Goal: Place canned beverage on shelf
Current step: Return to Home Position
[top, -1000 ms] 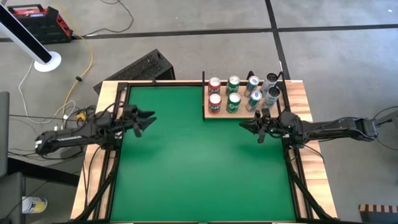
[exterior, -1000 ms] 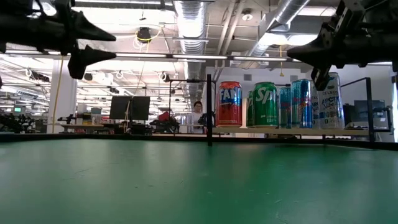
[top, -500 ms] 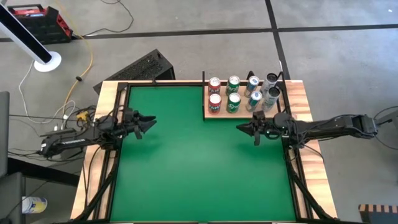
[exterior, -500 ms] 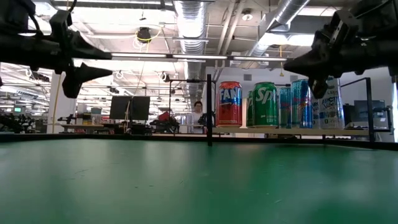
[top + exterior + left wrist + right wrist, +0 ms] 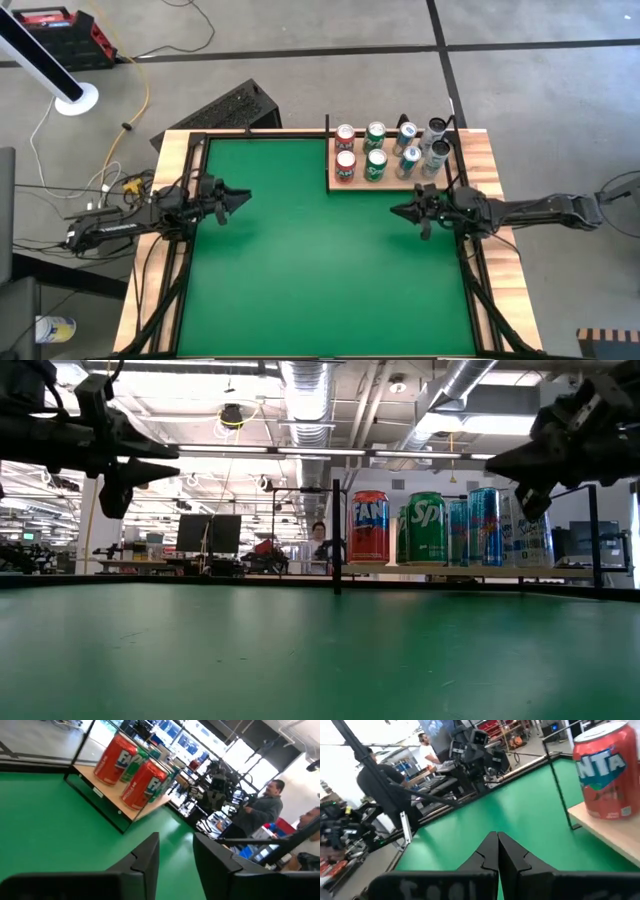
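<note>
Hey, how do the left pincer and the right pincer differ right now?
The left pincer is open, with a gap between its fingers; the right pincer is shut, fingers touching. The left pincer hovers at the left side of the felt, far from the shelf; the right pincer hovers just off the shelf's near edge. Both are empty, above the felt, pointing toward each other.

Bright, even overhead light; ceiling strip lights point(image 5: 250, 452) glare behind.
</note>
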### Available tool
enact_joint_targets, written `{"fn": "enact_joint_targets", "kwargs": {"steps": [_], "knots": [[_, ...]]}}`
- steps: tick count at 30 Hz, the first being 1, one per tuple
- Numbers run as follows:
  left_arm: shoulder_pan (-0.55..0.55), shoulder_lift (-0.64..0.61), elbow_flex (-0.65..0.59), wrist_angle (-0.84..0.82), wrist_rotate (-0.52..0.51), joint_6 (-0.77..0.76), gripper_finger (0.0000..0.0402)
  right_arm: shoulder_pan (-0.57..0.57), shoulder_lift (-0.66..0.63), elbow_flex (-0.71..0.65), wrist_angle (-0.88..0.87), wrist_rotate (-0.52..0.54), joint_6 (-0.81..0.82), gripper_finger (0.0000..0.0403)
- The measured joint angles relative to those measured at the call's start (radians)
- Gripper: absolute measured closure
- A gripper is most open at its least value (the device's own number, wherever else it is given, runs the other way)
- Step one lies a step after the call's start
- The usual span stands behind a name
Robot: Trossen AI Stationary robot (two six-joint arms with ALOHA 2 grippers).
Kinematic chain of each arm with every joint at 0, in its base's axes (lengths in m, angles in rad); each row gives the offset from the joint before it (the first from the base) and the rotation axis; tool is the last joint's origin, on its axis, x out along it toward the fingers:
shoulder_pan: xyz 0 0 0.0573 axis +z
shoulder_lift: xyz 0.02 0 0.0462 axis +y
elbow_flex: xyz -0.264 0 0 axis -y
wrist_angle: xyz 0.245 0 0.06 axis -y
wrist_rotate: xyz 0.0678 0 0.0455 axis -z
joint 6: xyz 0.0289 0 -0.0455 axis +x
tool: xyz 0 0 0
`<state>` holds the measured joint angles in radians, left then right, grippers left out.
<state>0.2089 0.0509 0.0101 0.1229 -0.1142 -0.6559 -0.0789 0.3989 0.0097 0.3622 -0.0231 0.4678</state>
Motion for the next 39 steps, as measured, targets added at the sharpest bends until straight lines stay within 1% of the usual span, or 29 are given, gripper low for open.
{"fn": "enact_joint_targets", "kwargs": {"steps": [4, 9, 13, 15, 18, 20, 24, 27, 30, 39], "knots": [[0.0, 0.0, 0.0, 0.002, 0.026, -0.003, 0.0322, 0.033, -0.072, 0.0, -0.116, -0.001, -0.037, 0.038], [0.0, 0.0, 0.0, 0.002, 0.066, -0.005, 0.0357, 0.046, -0.149, 0.0, -0.336, 0.002, -0.05, 0.0374], [0.0, -0.004, -0.001, 0.002, 0.058, 0.028, 0.0393, 0.042, -0.172, 0.026, -0.393, 0.004, -0.077, 0.0375], [0.0, -0.017, -0.001, 0.001, 0.068, 0.043, 0.0398, 0.034, -0.187, 0.049, -0.469, 0.017, -0.083, 0.0375], [0.0, -0.05, -0.002, -0.005, 0.115, 0.067, 0.0399, 0.02, -0.19, 0.071, -0.557, 0.024, -0.061, 0.0375], [0.0, -0.05, -0.002, -0.009, 0.125, 0.068, 0.0401, 0.011, -0.188, 0.072, -0.565, 0.023, -0.053, 0.0373], [0.0, -0.038, -0.002, -0.09, 0.143, 0.051, 0.0401, 0.004, -0.189, 0.072, -0.56, 0.024, -0.051, 0.037], [0.0, -0.029, 0.005, -0.12, 0.106, 0.069, 0.0401, 0.004, -0.19, 0.072, -0.56, 0.023, -0.05, 0.037], [0.0, -0.028, 0.008, -0.124, 0.088, 0.08, 0.0401, 0.004, -0.19, 0.072, -0.56, 0.023, -0.05, 0.037], [0.0, -0.028, 0.01, -0.129, 0.083, 0.08, 0.0401, 0.004, -0.19, 0.071, -0.56, 0.023, -0.05, 0.0369]]}}
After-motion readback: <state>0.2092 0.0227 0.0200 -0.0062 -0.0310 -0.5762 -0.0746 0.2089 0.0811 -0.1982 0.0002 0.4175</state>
